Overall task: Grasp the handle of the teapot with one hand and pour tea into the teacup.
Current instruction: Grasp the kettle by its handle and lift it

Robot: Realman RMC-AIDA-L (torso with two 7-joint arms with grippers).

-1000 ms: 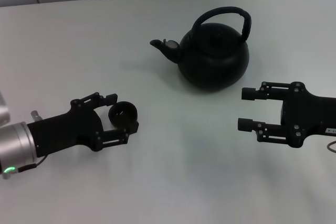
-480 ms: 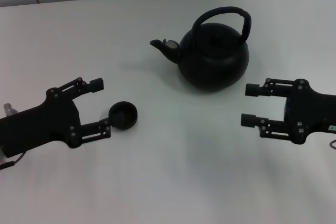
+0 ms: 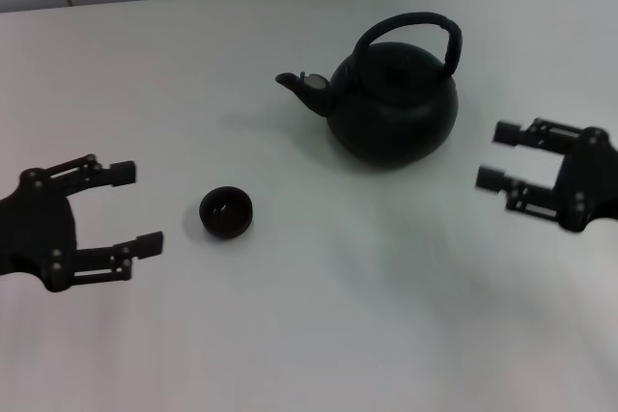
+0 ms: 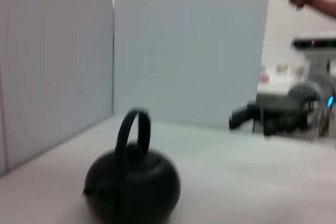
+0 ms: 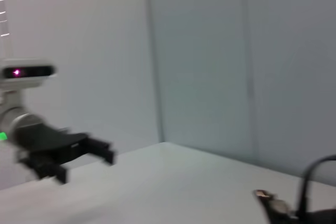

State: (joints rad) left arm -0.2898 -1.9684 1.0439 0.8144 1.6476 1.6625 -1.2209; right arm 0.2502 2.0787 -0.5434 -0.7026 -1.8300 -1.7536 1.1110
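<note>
White tabletop (image 3: 319, 335), grey wall behind | teapot (image 3: 391, 108) upright at centre, handle (image 3: 410, 31) arched overhead, spout facing teacup (image 3: 226, 212) | right gripper (image 3: 502, 156) spread, empty, just beside teapot, nearer to it | left gripper (image 3: 135, 207) spread, empty, beside teacup.

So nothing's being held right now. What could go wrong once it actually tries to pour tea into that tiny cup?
Three likely risks. The teacup is far smaller than the teapot, so the stream from the short spout could miss it. The cup stands alone, with the open left end effector beside it, so a bump could knock it away. The open right end effector must catch the arched handle; a poor grip may let the pot swing.
</note>
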